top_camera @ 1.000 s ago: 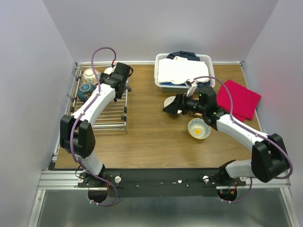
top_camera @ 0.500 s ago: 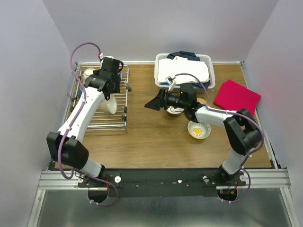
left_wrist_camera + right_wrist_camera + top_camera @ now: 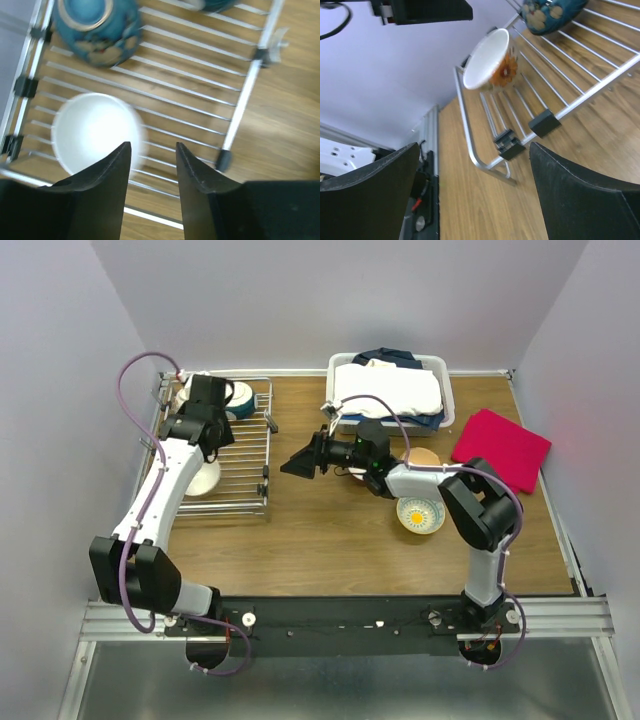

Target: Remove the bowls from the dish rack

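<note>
The silver wire dish rack (image 3: 245, 455) lies at the table's far left. In it I see a white bowl (image 3: 203, 478) with an orange flower on its side (image 3: 490, 60), a dark blue patterned bowl (image 3: 97, 30) and another dark bowl (image 3: 238, 398) at the far end. My left gripper (image 3: 210, 430) hangs above the rack, open and empty, its tips (image 3: 153, 147) just right of the white bowl (image 3: 95, 132). My right gripper (image 3: 300, 462) is wide open and empty, well above the table right of the rack, pointing at it (image 3: 475, 150).
Three bowls stand on the table by the right arm: a yellow-centred one (image 3: 420, 513), a tan one (image 3: 424, 456) and a white one (image 3: 360, 473), partly hidden. A white laundry basket (image 3: 388, 422) of clothes is at the back. A red cloth (image 3: 503, 448) lies right.
My left arm has swung left, uncovering the white bowl. My right gripper has moved left from the bowls on the table toward the rack, still open.
</note>
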